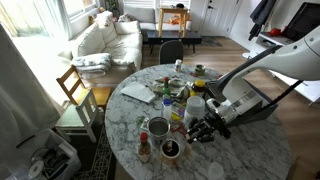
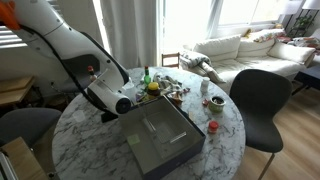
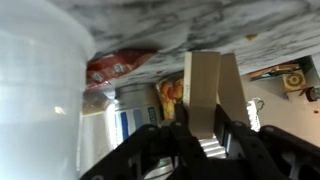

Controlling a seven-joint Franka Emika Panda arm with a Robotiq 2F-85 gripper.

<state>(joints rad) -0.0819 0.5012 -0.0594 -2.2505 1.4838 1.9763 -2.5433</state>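
Beige flat rectangular box (image 3: 204, 85) clamped in black pincer (image 3: 208, 125); veined marble tabletop (image 3: 200, 20) close.

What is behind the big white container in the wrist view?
A red printed packet lies on the marble table behind the white container. The container covers the packet's left part and everything further left.

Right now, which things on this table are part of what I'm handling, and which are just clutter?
In hand:
claw
tan block, clamped in it

Lying about:
red packet
grey tray
white tub
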